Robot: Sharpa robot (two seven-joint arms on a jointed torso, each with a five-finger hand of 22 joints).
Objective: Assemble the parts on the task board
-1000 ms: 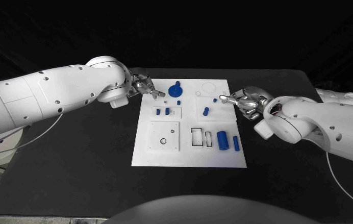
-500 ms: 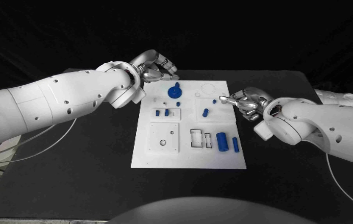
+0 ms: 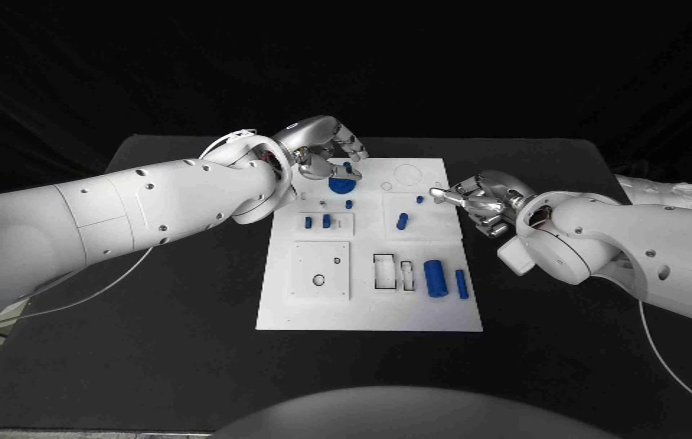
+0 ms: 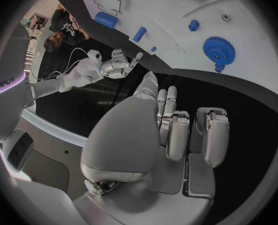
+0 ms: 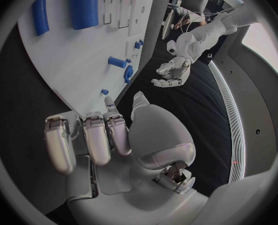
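The white task board (image 3: pixel 325 304) lies mid-table. On it are a blue gear (image 3: pixel 343 185) (image 4: pixel 219 48), small blue pegs (image 3: pixel 326 221) (image 3: pixel 402 220), and two blue cylinders (image 3: pixel 436 278) (image 3: pixel 462 282) (image 5: pixel 83 5) near its right front. My left hand (image 3: pixel 325 149) (image 4: pixel 170 130) hovers over the board's far left corner, just behind the gear, its fingers loosely bent and holding nothing. My right hand (image 3: pixel 476 199) (image 5: pixel 107 135) sits at the board's right edge. Some of its fingers are curled, one fingertip points toward a tiny blue peg (image 3: pixel 421 198) (image 5: pixel 105 91), and it holds nothing.
Empty rectangular slots (image 3: pixel 387 269) and a square plate with a ring (image 3: pixel 319 279) take up the board's near half. A round outline (image 3: pixel 410 171) marks its far right corner. Black table (image 3: pixel 159 299) surrounds the board on every side.
My left hand moved from the board's left edge and swung right over the far left corner, by the gear. The right hand stayed put.
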